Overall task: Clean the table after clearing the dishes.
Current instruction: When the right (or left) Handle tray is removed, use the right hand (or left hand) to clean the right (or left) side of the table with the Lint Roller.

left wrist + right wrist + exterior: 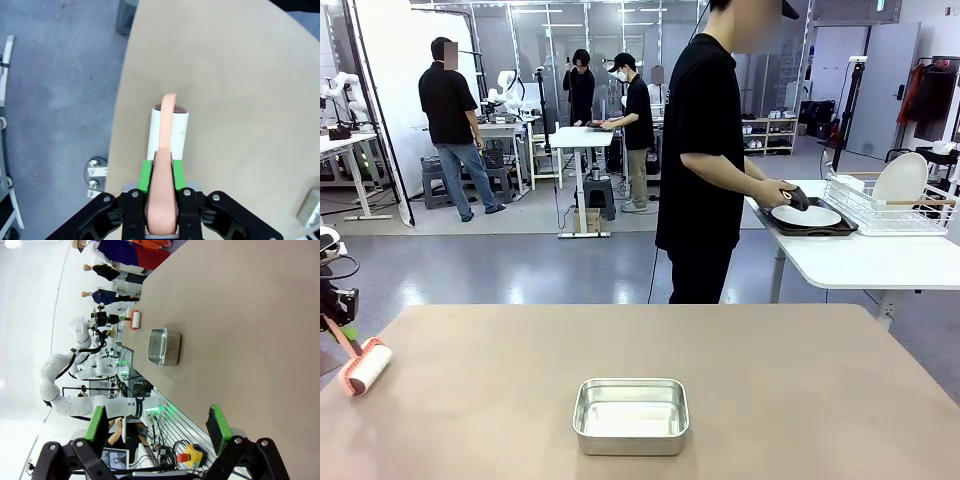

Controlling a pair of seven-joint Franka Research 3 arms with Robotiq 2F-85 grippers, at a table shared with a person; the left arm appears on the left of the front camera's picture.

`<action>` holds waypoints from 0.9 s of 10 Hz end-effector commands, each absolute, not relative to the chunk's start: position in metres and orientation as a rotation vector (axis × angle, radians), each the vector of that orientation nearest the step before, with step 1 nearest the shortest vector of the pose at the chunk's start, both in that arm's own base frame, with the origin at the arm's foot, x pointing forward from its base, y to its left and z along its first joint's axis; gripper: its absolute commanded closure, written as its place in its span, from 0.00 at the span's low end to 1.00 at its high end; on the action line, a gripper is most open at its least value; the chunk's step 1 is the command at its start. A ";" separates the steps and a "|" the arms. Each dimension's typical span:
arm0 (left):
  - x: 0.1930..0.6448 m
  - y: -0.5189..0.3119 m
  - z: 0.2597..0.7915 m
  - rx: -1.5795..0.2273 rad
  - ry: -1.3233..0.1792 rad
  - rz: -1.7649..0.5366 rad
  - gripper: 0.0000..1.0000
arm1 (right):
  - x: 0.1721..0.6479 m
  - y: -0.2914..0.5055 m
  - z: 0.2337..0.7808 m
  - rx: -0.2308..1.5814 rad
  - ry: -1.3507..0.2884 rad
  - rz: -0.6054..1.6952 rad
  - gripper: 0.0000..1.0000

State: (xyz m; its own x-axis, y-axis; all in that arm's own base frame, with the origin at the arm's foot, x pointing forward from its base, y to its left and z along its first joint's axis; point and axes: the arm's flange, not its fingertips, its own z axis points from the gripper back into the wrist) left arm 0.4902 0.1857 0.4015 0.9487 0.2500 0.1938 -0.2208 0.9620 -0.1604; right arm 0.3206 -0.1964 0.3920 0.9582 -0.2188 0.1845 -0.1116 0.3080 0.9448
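Observation:
The brownish table [770,390] spreads across the front view. At its left edge my left gripper [340,325] is shut on the pink handle of a white lint roller [365,367], whose roll rests on the tabletop. The left wrist view shows the green pads [146,175] clamped on that handle, with the roller [168,132] near the table's [225,75] curved edge. My right gripper [157,425] hangs open above the table [240,315], holding nothing. On a white side table, the person's hand rests on a dark tray with a white plate [808,216].
A small rectangular steel pan [630,415] sits in the near middle of the table, also visible as a pan [164,346] from the right wrist. A white dish rack [895,208] with an upright plate stands on the side table. The person stands at the far edge.

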 end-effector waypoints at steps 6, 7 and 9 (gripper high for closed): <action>0.471 0.148 0.463 -0.048 -0.291 0.248 0.79 | 0.320 -0.195 0.393 1.258 -0.311 -0.075 0.00; 0.462 0.143 0.479 -0.005 -0.300 0.266 0.79 | 0.320 -0.195 0.393 1.258 -0.311 -0.075 0.00; 0.450 0.137 0.511 0.040 -0.311 0.298 0.79 | 0.320 -0.195 0.393 1.258 -0.311 -0.075 0.00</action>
